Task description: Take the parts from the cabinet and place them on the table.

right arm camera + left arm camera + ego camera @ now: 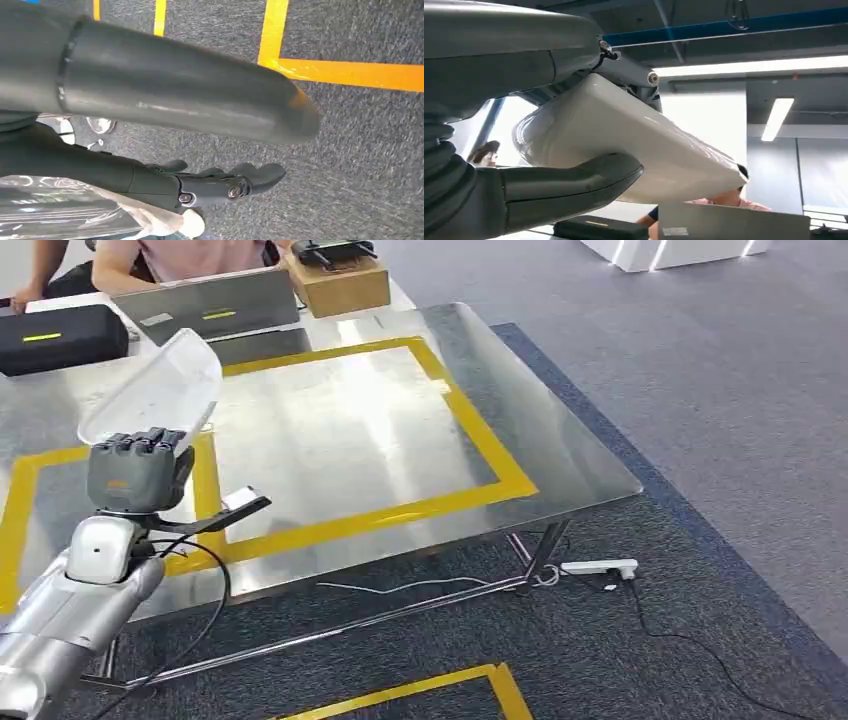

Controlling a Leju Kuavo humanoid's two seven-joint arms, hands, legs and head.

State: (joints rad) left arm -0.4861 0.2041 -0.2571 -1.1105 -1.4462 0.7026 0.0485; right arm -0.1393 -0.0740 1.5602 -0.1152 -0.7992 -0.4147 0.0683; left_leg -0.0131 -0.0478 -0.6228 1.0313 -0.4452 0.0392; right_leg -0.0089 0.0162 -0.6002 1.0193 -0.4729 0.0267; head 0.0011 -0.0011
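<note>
My left hand (pixel 135 472) grips a white, smooth curved plastic part (pixel 150 390) and holds it up over the left side of the shiny metal table (pixel 560 455). The part sticks up and away from the hand, tilted toward the table's far edge. In the left wrist view the part (pixel 624 145) lies between the thick grey thumb (pixel 569 185) and the fingers above it. My right hand (pixel 220 185) hangs over the grey carpet with its fingers stretched out and nothing in them.
Yellow tape (pixel 480 440) frames a rectangle on the tabletop. At the far edge a person sits behind a laptop (pixel 215 305), with a black box (pixel 60 335) and a wooden box (pixel 338 282) beside it. A power strip (pixel 598 567) and cables lie on the carpet under the table's right corner.
</note>
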